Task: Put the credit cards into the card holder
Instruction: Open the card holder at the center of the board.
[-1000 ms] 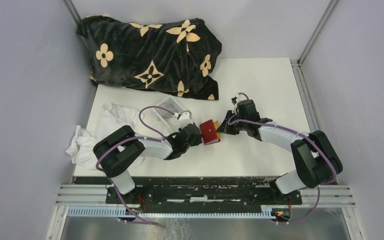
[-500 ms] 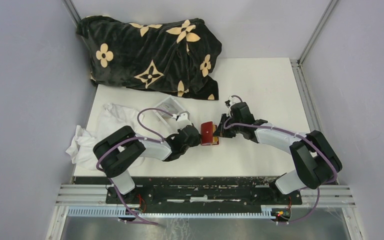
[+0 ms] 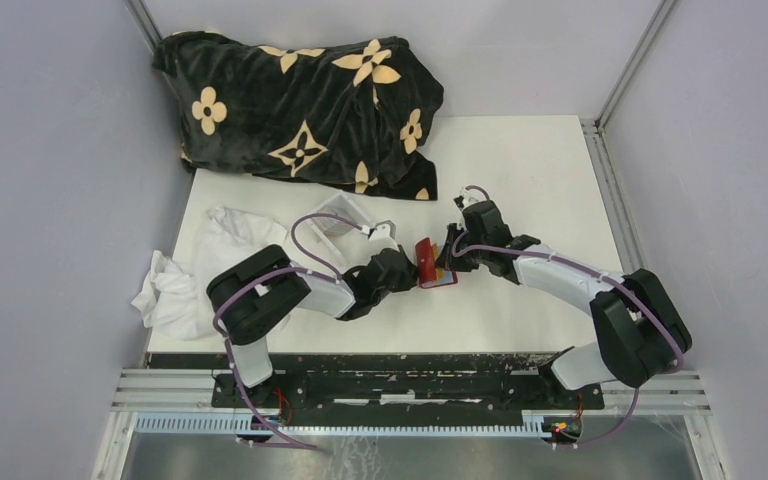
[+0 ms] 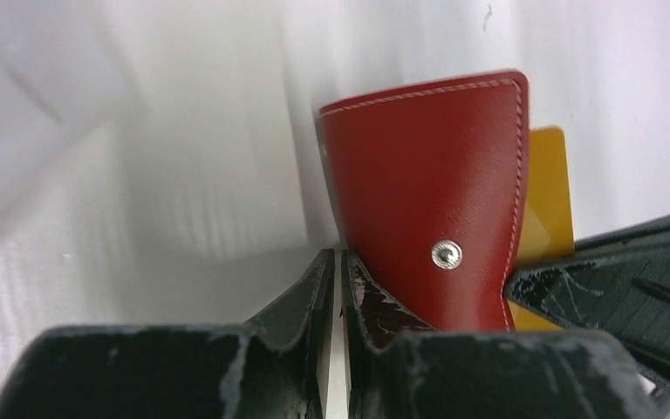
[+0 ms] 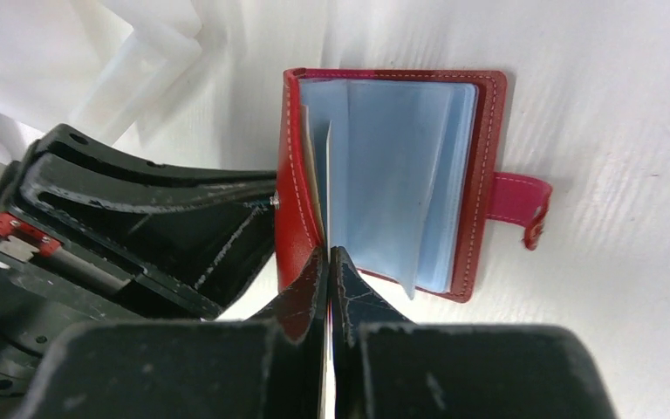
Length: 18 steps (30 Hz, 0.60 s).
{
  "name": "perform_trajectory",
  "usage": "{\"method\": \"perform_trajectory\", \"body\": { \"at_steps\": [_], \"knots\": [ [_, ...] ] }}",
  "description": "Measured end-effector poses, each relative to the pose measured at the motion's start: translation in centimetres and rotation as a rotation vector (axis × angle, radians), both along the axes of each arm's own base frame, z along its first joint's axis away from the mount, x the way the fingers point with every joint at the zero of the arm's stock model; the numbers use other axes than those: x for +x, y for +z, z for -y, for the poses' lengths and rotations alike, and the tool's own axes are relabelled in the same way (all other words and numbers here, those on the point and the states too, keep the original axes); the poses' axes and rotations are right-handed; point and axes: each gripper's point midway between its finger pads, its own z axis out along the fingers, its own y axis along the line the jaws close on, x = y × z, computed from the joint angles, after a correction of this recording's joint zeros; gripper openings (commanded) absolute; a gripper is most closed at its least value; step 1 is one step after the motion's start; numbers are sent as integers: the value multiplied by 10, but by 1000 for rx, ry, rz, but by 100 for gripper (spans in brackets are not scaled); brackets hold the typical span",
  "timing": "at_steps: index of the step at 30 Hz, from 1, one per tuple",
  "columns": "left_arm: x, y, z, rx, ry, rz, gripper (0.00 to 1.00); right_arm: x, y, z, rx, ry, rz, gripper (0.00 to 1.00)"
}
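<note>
The red card holder [image 3: 426, 262] lies open on the white table between both grippers. Its studded cover [image 4: 427, 175] stands upright; pale blue sleeves [image 5: 401, 175] and the snap tab [image 5: 523, 194] lie flat to the right. My left gripper [image 4: 338, 255] is shut to a thin slit with nothing in it, its right finger pressed against the cover's outer face. My right gripper [image 5: 328, 251] is shut on a yellow-orange credit card [image 4: 548, 192]. The card shows edge-on, slid in between the cover and the sleeves. No other cards are in view.
A black blanket with beige flowers [image 3: 300, 100] is heaped at the back left. A crumpled white cloth [image 3: 195, 270] and a clear plastic box [image 3: 338, 218] sit behind my left arm. Walls close in on both sides.
My left gripper pushed right and its jaws narrowed. The red cover swung from lying face-up to standing on edge. The right gripper stayed at the holder, still shut.
</note>
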Motion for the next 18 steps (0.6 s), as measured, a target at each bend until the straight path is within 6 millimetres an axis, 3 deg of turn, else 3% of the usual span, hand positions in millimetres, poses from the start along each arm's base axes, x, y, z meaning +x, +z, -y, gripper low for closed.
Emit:
{"method": "perform_trajectory", "body": {
  "at_steps": [9,18],
  "knots": [
    [-11,0,30,-35,-91,-13,17,9,9,7,-54,-5,49,1],
    [-14,-1,56,-76,-162,-12,19,9,3,24,-155,-3,68,1]
  ]
}}
